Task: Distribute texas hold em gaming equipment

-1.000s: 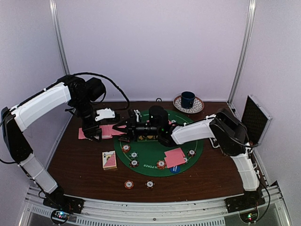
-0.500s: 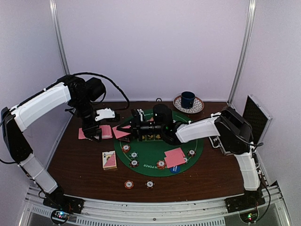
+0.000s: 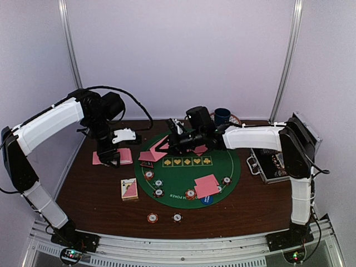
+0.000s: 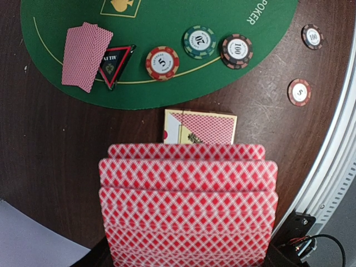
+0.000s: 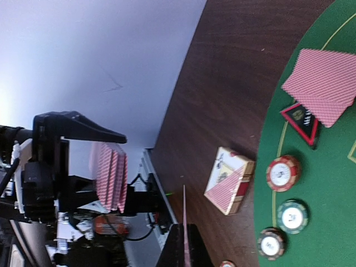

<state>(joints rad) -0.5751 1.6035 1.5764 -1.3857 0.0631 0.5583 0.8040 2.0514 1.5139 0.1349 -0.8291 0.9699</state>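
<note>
Left fingers [image 3: 108, 161] clamp the fanned pink lattice-backed deck [image 4: 189, 200] over the brown desk [image 3: 89, 192], nine o'clock off the round green felt [image 3: 222, 167]. Right fingers [image 3: 168, 146] pinch one card [image 3: 156, 152] at ten o'clock (thin, light, slick, bendy; I'd take a short edge). Chips [image 3: 158, 193] look like hard, striped-edge discs.

A red-and-white diamond lattice is seen on the fanned cards [image 4: 189, 206]; the single card [image 5: 184, 217] is seen as a pink edge. On the green mat [image 4: 167, 22], the triangle marker [image 4: 115, 64] is black edged red; the orange-red chip [image 4: 162, 63], green chip [image 4: 199, 41] and dark chip [image 4: 237, 50] are striped white.
</note>
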